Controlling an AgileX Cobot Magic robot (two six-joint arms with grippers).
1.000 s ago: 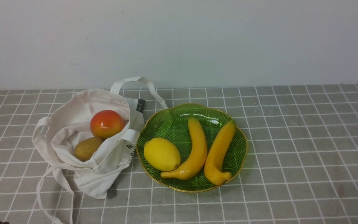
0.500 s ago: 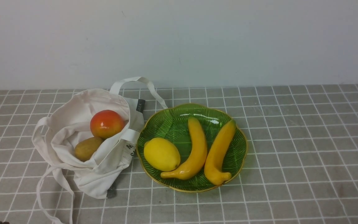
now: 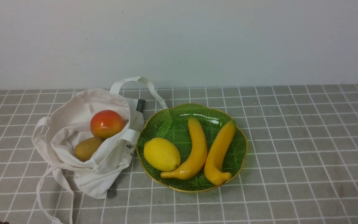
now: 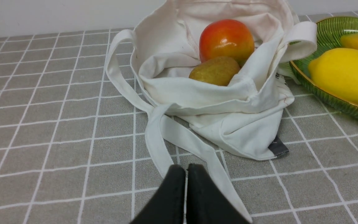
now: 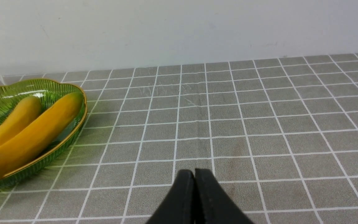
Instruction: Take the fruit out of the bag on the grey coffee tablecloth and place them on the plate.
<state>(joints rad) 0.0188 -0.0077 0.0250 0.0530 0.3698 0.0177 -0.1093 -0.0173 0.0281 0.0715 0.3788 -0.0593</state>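
Green plate [image 3: 238, 155]: one lemon [image 3: 162, 154], two bananas [image 3: 208, 151]; both claws [image 4: 185, 169] [image 5: 194, 174] closed, empty.

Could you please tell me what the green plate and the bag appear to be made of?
The plate looks like translucent green glass, glossy, with ribbed moulding and a gold rim; clear plastic cannot be ruled out. The bag looks like matte off-white woven cloth, probably cotton canvas: it slumps and creases softly.
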